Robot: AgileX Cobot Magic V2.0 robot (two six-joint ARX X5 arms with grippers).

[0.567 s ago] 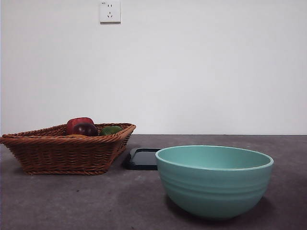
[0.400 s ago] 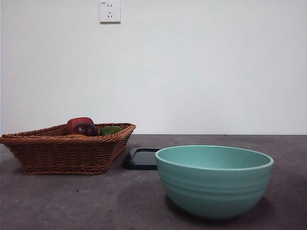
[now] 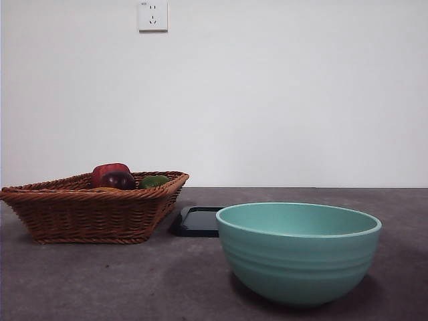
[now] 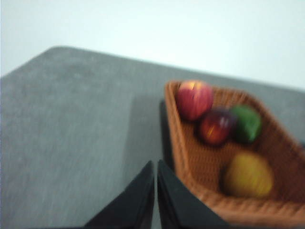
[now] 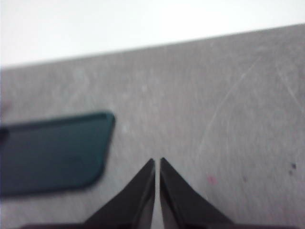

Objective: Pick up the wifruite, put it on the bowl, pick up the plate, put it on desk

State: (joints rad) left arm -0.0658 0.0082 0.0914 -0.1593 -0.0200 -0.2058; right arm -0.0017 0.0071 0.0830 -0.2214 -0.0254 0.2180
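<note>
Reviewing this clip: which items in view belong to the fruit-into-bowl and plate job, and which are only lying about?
Job:
- wifruite, in the basket
- bowl, nothing visible in it
- dark plate, flat beside the basket
- desk
- left gripper and right gripper, both shut

Lying about:
- wicker basket
- red fruit
- dark purple fruit
- yellow fruit
- wall socket
</note>
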